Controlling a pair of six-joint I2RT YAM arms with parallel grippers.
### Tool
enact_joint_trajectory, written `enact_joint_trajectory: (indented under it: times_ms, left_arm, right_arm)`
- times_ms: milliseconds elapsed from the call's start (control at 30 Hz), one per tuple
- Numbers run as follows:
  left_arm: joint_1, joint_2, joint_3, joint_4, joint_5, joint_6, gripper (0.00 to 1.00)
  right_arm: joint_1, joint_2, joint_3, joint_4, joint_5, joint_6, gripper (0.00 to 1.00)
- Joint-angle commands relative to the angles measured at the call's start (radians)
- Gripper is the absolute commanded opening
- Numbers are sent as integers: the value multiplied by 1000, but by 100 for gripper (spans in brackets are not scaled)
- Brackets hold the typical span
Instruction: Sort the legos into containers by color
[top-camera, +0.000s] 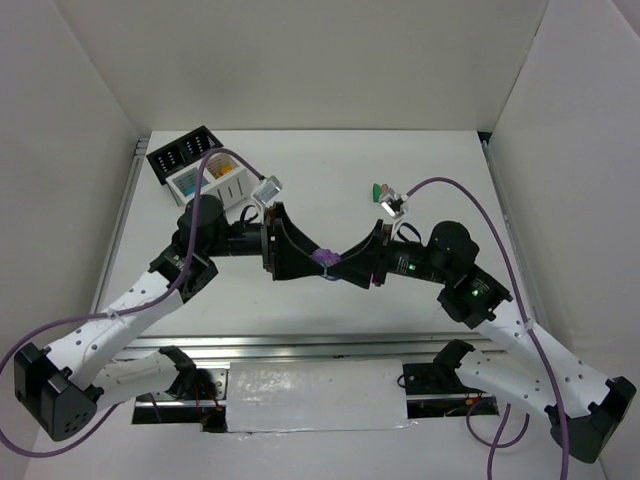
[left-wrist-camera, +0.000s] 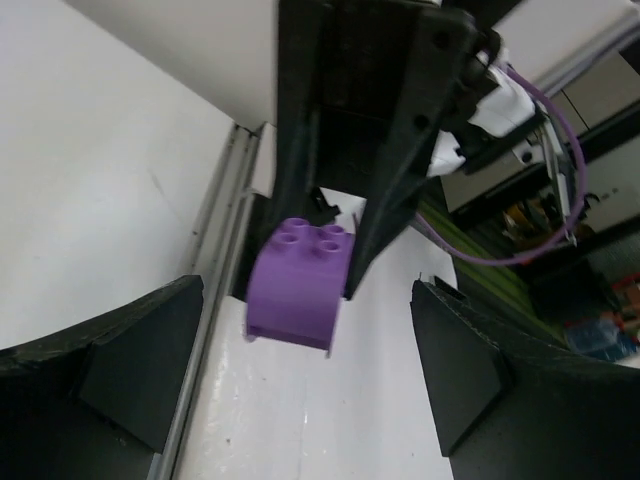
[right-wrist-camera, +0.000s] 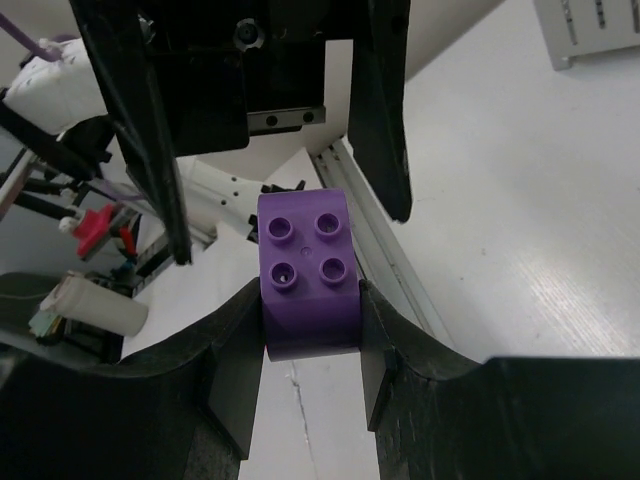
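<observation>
White tabletop (top-camera: 330, 160) is lying matte and bare-looking inside plain white walls (top-camera: 300, 60). A metal rail (top-camera: 300, 345) is running along its near edge at 6 o'clock in the top view.

The two arms are meeting at centre. The right gripper (right-wrist-camera: 308, 325) is clamping the purple lego (right-wrist-camera: 308, 275) between its pads, studs facing its own camera and the brick lifted off the table. The left gripper (left-wrist-camera: 307, 295) is standing wide apart on either side of that brick, and its fingers (left-wrist-camera: 120, 370) are not touching it.

The containers (top-camera: 200, 170) are sitting at 10 o'clock near the back-left corner, with the black pair behind and the white pair in front, joined. Orange and yellow bits are showing in the white compartments, too small to count. The black compartments are reading dark, contents not tellable.

A green lego (top-camera: 377, 190) is lying at 1 o'clock just beside the right wrist. Another small piece is touching it, colour unclear.

From above, the purple brick is mostly hiding between the black fingers. Purple cables (top-camera: 470, 190) are looping over both arms.
</observation>
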Motion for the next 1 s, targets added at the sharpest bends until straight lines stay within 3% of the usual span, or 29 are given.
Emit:
enact_joint_trajectory:
  times_ms: [0, 167, 200, 267, 300, 367, 400, 433, 500, 533, 567, 600, 700, 733, 833, 867, 967]
  left_arm:
    - [-63, -52, 22, 74, 26, 1, 97]
    - [-120, -46, 12, 120, 28, -33, 86]
    - [-126, -43, 15, 124, 28, -38, 75]
    - [-141, -38, 19, 129, 28, -42, 61]
    - [-143, -36, 20, 132, 28, -44, 47]
    - [-146, -33, 29, 128, 29, -39, 33]
    - [-147, -32, 41, 105, 25, -33, 12]
    - [-148, -29, 49, 92, 18, -27, 0]
    - [-148, -27, 72, 65, 3, -4, 0]
    - [-148, -29, 78, 25, -30, 5, 0]
    - [-146, -30, 89, -6, -57, 31, 0]
    - [-144, -29, 129, -49, -93, 57, 0]
    - [-115, -7, 289, -350, -355, 197, 0]
    - [-86, 2, 339, -500, -559, 247, 0]
    - [-13, 72, 532, -677, -910, 265, 0]
    - [16, 124, 570, -754, -1127, 254, 0]
    - [168, 238, 699, -773, -1317, 222, 0]
  right_arm:
    - [-5, -20, 22, 92, -81, 32, 0]
    - [-3, -39, 25, 86, -73, 20, 0]
    - [-3, -42, 25, 83, -64, 17, 0]
    - [-3, -45, 23, 76, -52, 8, 0]
    - [-3, -46, 20, 77, -50, 9, 0]
    - [-2, -42, 16, 86, -61, 12, 0]
    - [-3, -40, 16, 89, -67, 14, 0]
    - [-3, -37, 13, 91, -67, 16, 0]
    - [-3, -37, 8, 95, -66, 12, 10]
    - [-3, -39, 3, 95, -61, 12, 28]
    - [-3, -42, 0, 94, -49, 11, 78]
    - [-3, -46, -4, 89, -29, 9, 99]
    - [-3, -59, 2, -19, 202, -7, 100]
    - [-6, -56, 3, -83, 341, -14, 100]
    - [-7, -43, -12, -167, 549, 12, 100]
    - [-7, -40, -20, -174, 565, 20, 100]
    - [-7, -34, -49, -170, 556, 20, 100]
